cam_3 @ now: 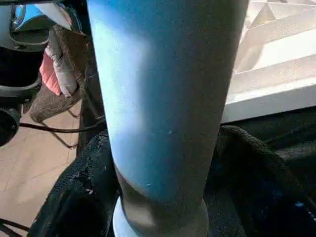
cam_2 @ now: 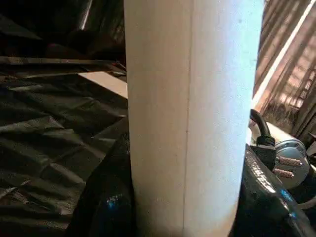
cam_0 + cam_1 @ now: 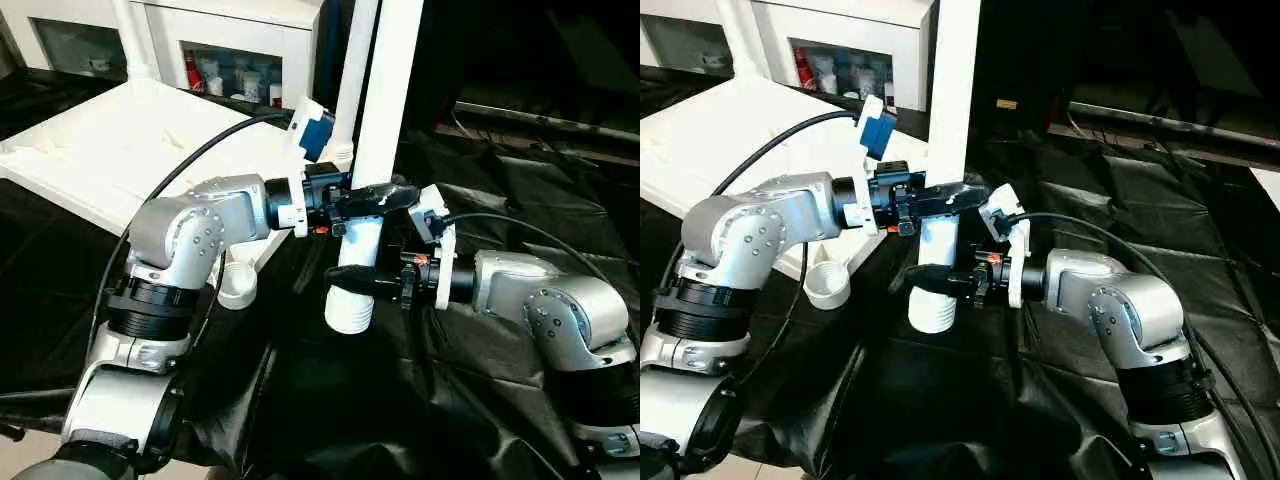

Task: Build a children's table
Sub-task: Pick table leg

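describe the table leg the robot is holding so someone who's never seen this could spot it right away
Start at the white tabletop lying on the black cloth. Just beside its near corner, a white tube leg stands nearly upright, gripped by the left gripper above, with the right gripper open around it below. It hangs with its collared end downward.

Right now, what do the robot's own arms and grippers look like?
Both arms are chunky silver metal with rounded joint housings, small screws and black ribbed bands. Each wrist ends in a white flange and a black gripper with two black fingers: left gripper, right gripper. A black cable loops to each wrist; the left wrist carries a blue-and-white module.
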{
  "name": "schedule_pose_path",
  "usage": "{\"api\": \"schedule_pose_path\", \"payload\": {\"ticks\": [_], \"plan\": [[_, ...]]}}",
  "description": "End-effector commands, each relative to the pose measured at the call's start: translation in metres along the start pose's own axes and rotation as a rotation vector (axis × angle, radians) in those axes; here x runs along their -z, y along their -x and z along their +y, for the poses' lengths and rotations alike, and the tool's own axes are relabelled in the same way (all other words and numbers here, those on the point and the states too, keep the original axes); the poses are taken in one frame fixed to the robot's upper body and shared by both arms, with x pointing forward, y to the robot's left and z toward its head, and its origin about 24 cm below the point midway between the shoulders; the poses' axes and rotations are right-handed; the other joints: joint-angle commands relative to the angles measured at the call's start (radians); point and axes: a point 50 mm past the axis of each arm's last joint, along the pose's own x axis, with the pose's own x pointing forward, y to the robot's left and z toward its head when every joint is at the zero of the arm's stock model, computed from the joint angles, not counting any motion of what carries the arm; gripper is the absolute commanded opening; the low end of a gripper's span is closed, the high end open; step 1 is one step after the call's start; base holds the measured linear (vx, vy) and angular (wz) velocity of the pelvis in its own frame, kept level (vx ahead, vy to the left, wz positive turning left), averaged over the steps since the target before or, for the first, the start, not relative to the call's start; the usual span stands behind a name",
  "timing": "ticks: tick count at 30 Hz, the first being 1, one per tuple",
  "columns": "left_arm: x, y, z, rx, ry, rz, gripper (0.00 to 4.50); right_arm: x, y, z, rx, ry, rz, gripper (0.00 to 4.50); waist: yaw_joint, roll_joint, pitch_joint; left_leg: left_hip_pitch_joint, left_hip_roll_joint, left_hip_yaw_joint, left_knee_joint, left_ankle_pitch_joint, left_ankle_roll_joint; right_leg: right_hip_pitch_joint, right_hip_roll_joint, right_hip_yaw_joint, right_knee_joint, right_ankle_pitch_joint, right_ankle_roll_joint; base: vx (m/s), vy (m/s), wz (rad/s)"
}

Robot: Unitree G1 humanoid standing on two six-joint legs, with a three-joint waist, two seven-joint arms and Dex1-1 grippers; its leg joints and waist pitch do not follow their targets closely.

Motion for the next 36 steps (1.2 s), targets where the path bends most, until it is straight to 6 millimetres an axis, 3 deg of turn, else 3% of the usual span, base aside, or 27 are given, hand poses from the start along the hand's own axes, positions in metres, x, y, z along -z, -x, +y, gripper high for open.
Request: {"api": "schedule_pose_path", "payload": {"ticks": [1, 14, 26, 29, 33, 36], "plan": [[-0.006, -0.007, -0.015, 0.124, -0.015, -0.016, 1.86, 0.007, 0.005, -0.006, 0.052, -0.021, 0.033, 3.12, 0.003, 0.004, -0.073, 0.019, 0.07, -0.027, -0.075, -0.063, -0.004, 0.064, -0.114, 0.076, -0.078, -0.157, -0.149, 0.0, 0.0, 0.0], [-0.011, -0.004, -0.015, 0.131, -0.005, -0.046, 1.86, 0.012, 0.003, -0.005, 0.034, -0.058, 0.044, 1.96, 0.005, 0.002, -0.074, 0.019, 0.07, -0.026, -0.073, -0.054, -0.001, 0.064, -0.114, 0.075, -0.077, -0.15, -0.15, 0.0, 0.0, 0.0], [-0.013, -0.002, -0.013, 0.096, -0.026, -0.07, 1.86, 0.012, 0.001, -0.007, 0.045, -0.075, 0.014, 1.89, 0.006, 0.007, -0.075, 0.018, 0.069, -0.027, -0.073, -0.057, -0.004, 0.065, -0.115, 0.075, -0.077, -0.139, -0.155, 0.0, 0.0, 0.0], [-0.015, 0.001, -0.008, 0.05, 0.015, -0.107, 2.59, 0.011, 0.0, -0.007, 0.045, -0.075, -0.006, 1.89, 0.007, 0.004, -0.076, 0.018, 0.07, -0.027, -0.072, -0.049, -0.004, 0.065, -0.115, 0.075, -0.074, -0.118, -0.166, 0.0, 0.0, 0.0], [-0.018, 0.004, -0.008, 0.041, 0.006, -0.14, 2.98, 0.009, -0.001, -0.007, 0.038, -0.073, -0.025, 1.89, 0.008, 0.002, -0.076, 0.017, 0.068, -0.026, -0.072, -0.055, -0.002, 0.067, -0.115, 0.074, -0.075, -0.136, -0.164, 0.0, 0.0, 0.0], [-0.021, 0.008, -0.006, -0.006, -0.032, -0.184, 3.01, 0.005, -0.002, -0.007, 0.029, -0.061, -0.057, 1.89, 0.009, 0.004, -0.075, 0.017, 0.07, -0.028, -0.073, -0.062, -0.003, 0.067, -0.116, 0.074, -0.077, -0.147, -0.156, 0.0, 0.0, 0.0]]}}
